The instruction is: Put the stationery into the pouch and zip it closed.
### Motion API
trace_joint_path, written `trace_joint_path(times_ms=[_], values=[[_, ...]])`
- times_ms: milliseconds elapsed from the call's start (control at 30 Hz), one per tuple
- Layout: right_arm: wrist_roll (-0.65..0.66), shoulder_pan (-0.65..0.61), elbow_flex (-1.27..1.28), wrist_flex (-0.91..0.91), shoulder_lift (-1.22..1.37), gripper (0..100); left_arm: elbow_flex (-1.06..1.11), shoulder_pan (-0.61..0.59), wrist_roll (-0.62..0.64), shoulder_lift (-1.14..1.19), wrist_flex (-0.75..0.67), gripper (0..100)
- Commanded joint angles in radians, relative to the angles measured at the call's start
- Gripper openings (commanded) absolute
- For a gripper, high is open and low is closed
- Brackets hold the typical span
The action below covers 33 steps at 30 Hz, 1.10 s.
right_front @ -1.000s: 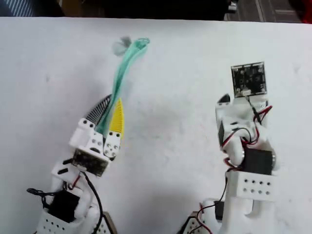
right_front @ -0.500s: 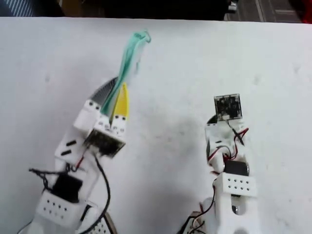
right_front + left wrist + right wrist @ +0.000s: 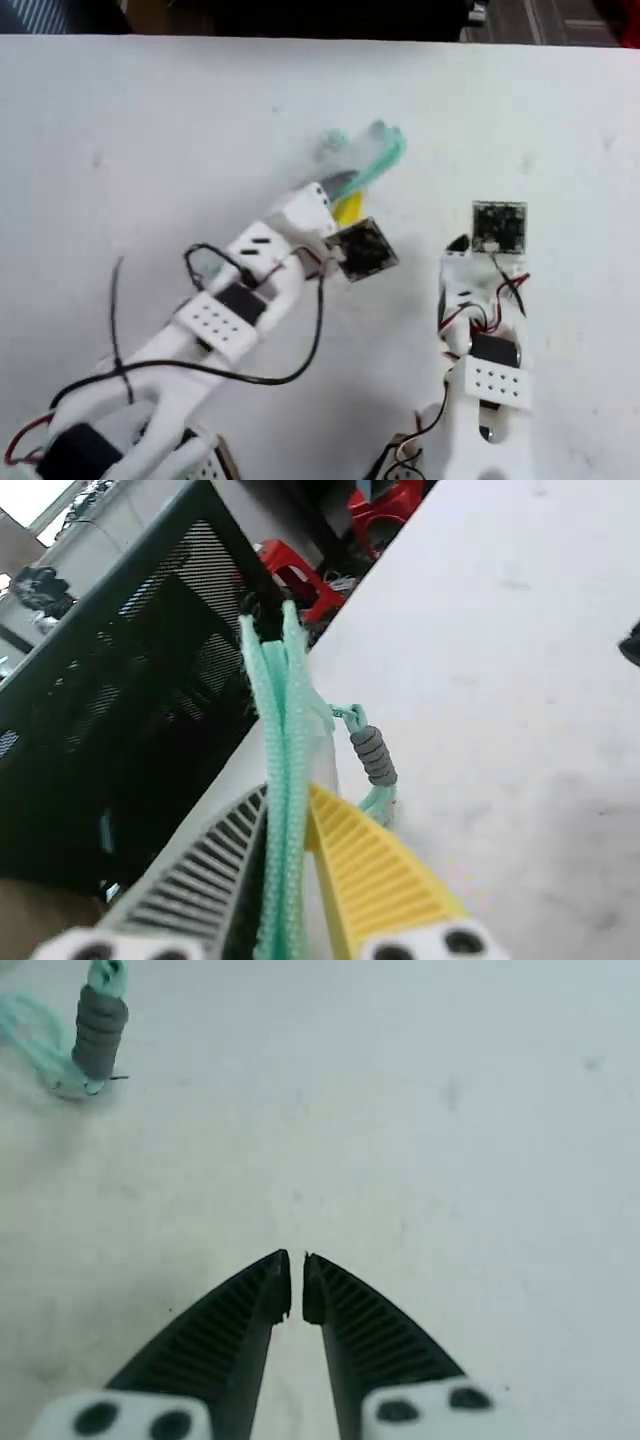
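Observation:
My left gripper (image 3: 345, 196) is stretched out to the middle of the table and shut on the teal pouch (image 3: 378, 155). The pouch hangs edge-on above the table. In the left wrist view the pouch (image 3: 283, 740) is pinched between the black and the yellow finger, with my left gripper (image 3: 290, 805) closed around its mesh edge. Beside the pouch dangles its zip cord with a grey bead (image 3: 373, 757). My right gripper (image 3: 296, 1282) is shut on nothing, low over bare table. The grey bead (image 3: 100, 1022) hangs a short way ahead of it. In the high view my right gripper (image 3: 459, 244) sits just right of the pouch.
The white table (image 3: 150, 120) runs to a far edge with dark room behind it. The left arm's black cables (image 3: 250, 375) loop over the near left of the table. Both arm bases stand at the near edge.
My left arm has swung right and reached out, carrying the pouch from the upper left-centre toward the right arm. The right arm has drawn back slightly.

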Motion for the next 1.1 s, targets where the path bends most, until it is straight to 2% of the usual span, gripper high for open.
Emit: trace_joint_path(times_ms=[0,133,267,367,433,533,633,767,1067], values=[[-0.023,0.027,0.002,-0.044,-0.005,1.6,-0.061,0.062,0.002,0.174,-0.081,2],[-0.017,0.028,0.002,-0.042,-0.005,1.6,-0.061,0.113,0.114,0.268,-0.083,2],[-0.017,0.03,0.002,-0.042,-0.005,1.6,-0.061,0.125,0.133,0.277,-0.083,3],[-0.017,0.03,0.002,-0.042,-0.005,1.6,-0.046,0.124,0.149,0.277,-0.068,11],[-0.017,0.03,0.002,-0.042,-0.005,1.6,-0.04,0.124,0.245,0.269,-0.02,16],[-0.015,0.03,0.002,-0.042,-0.005,1.6,-0.069,0.122,0.327,0.206,0.12,19],[-0.015,0.03,0.002,-0.042,-0.005,1.6,-0.126,0.122,0.356,0.099,0.33,21],[-0.015,0.03,0.002,-0.042,-0.005,1.6,-0.19,0.124,0.463,-0.044,0.574,24],[-0.015,0.03,0.002,-0.042,-0.005,1.6,-0.219,0.127,0.46,-0.32,0.941,28]])
